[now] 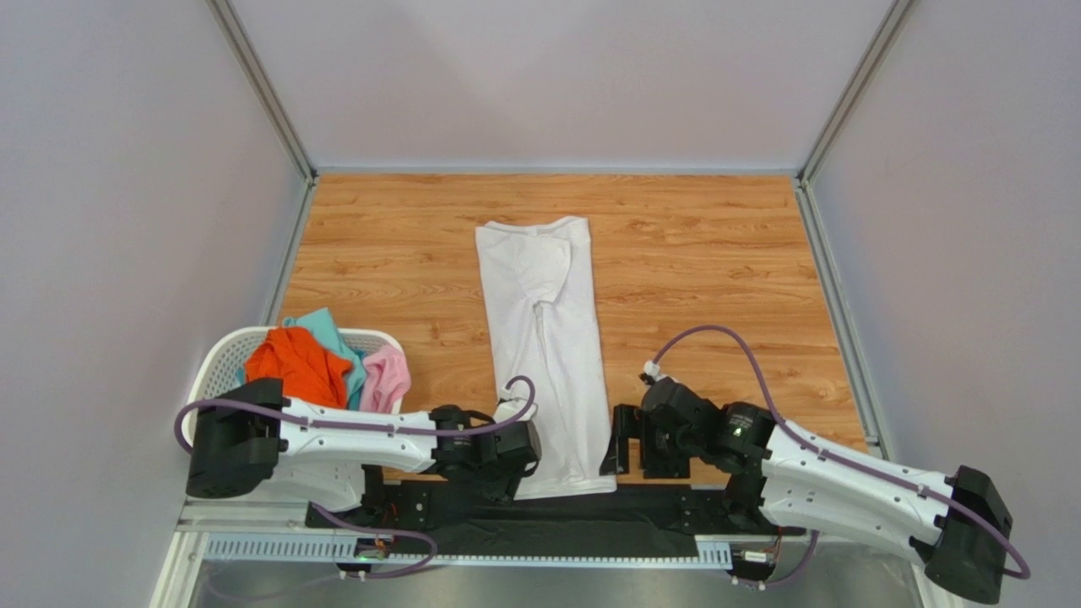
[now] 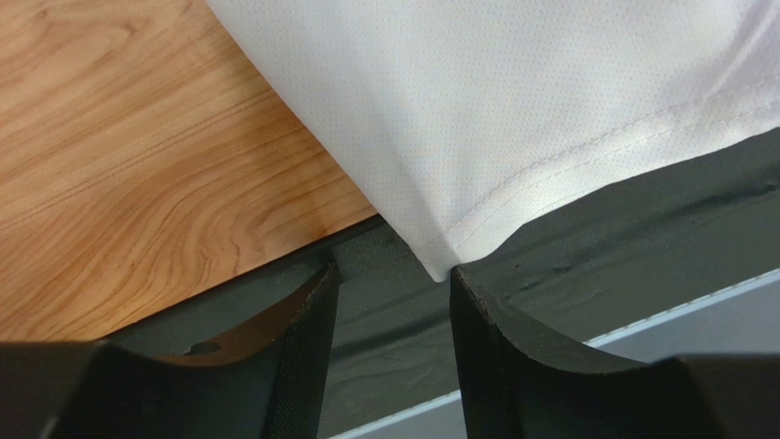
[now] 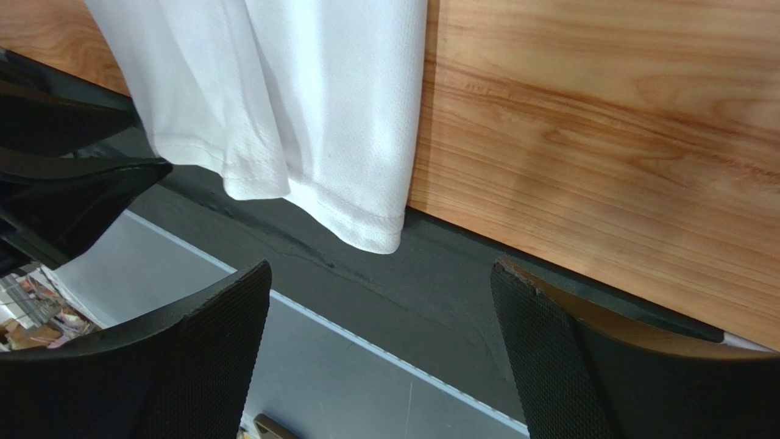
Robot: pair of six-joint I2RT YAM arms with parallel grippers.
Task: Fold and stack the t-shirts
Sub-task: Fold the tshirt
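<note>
The white t-shirt (image 1: 552, 329) lies on the wooden table as a long narrow strip, its hem hanging over the near edge. My left gripper (image 1: 529, 459) is open at the hem's left corner. In the left wrist view that corner of the shirt (image 2: 513, 101) touches the tip of the right finger, with the left gripper (image 2: 394, 274) holding nothing. My right gripper (image 1: 622, 443) is wide open beside the hem's right corner. In the right wrist view the shirt (image 3: 302, 101) hangs just beyond the right gripper (image 3: 380, 274). Orange (image 1: 294, 365), teal (image 1: 333, 332) and pink (image 1: 387, 378) shirts lie bunched in the basket.
The white perforated laundry basket (image 1: 222, 361) stands at the near left, beside the left arm. A black mat (image 1: 571, 522) and a metal rail run along the near table edge. Grey walls enclose the table on three sides.
</note>
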